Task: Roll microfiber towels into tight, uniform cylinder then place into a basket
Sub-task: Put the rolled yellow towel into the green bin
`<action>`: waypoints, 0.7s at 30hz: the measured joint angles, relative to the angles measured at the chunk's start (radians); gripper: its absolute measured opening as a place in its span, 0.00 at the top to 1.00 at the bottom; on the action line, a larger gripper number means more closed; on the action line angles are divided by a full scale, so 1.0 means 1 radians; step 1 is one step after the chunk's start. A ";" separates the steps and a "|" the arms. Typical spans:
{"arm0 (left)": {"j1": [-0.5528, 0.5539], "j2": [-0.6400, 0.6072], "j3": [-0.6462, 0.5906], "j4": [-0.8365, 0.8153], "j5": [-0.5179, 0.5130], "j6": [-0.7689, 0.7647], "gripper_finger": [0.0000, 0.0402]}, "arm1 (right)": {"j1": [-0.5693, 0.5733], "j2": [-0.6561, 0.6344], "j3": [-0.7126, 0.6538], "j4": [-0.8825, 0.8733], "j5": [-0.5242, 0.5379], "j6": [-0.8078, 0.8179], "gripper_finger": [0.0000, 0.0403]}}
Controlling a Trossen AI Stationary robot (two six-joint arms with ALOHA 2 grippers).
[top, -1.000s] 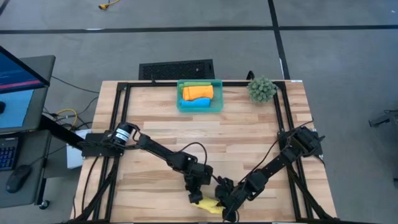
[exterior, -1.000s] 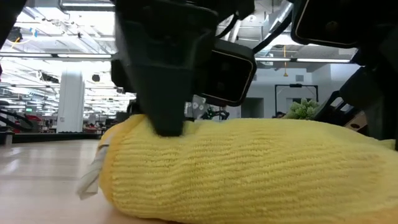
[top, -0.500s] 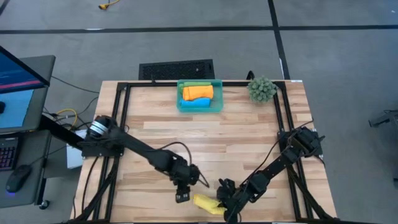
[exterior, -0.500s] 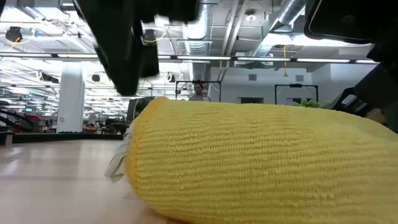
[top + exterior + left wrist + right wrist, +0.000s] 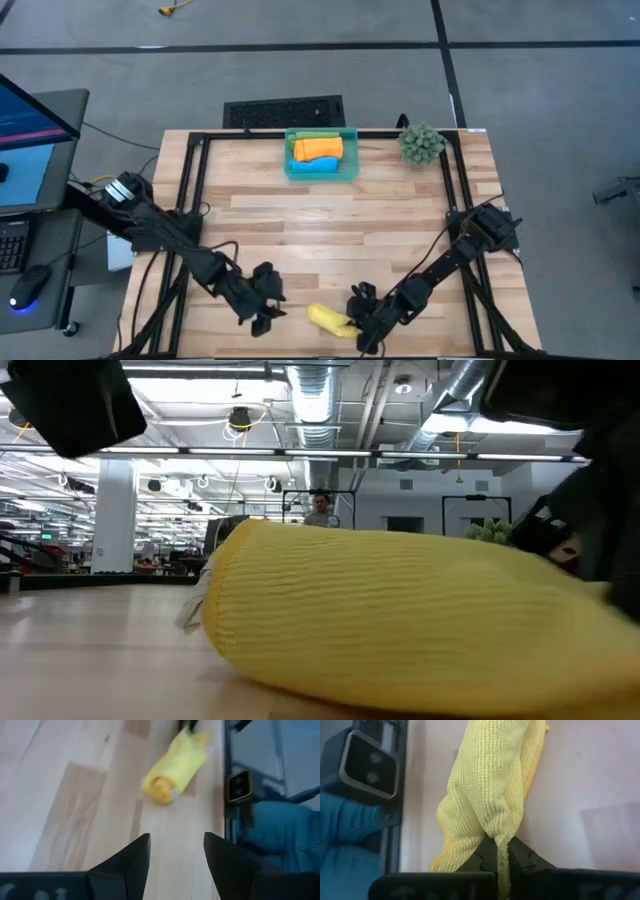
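The rolled yellow towel (image 5: 330,320) lies near the table's near edge; it fills the low view (image 5: 400,620) and shows in the left wrist view (image 5: 175,765). My right gripper (image 5: 356,328) is shut on its right end. My left gripper (image 5: 266,308) is open and empty, to the left of the roll. The teal basket (image 5: 321,172) stands at the far edge, with the green (image 5: 316,137), orange (image 5: 318,149) and blue (image 5: 320,163) rolls in it. My right gripper pinches the yellow towel's right end (image 5: 501,839) between its two fingers, on a gathered fold of cloth. The fingers come steeply down from the table's right to the roll. The roll's left part (image 5: 300,610) lies on the table.
A spiky green plant ball (image 5: 421,144) sits at the table's far right corner. A black frame rail (image 5: 455,190) runs round the table's edges. A low camera block (image 5: 367,762) stands beside the roll at the near edge. Bare wood (image 5: 330,225) lies between roll and basket.
My left gripper has let go of the yellow roll's left end, risen and drawn back toward the table's left edge, now open. The roll has stayed on the table near the near edge, held at its right end by my right gripper.
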 joint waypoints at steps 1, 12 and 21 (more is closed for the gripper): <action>-0.002 -0.011 -0.038 0.066 -0.007 0.028 0.56 | -0.004 0.001 0.003 0.000 0.011 -0.002 0.95; 0.053 0.072 -0.244 0.606 -0.005 0.105 0.56 | -0.050 0.003 0.025 -0.012 0.022 -0.028 0.95; 0.092 0.121 -0.229 0.632 -0.001 0.090 0.56 | -0.050 0.003 0.026 -0.012 0.018 -0.028 0.95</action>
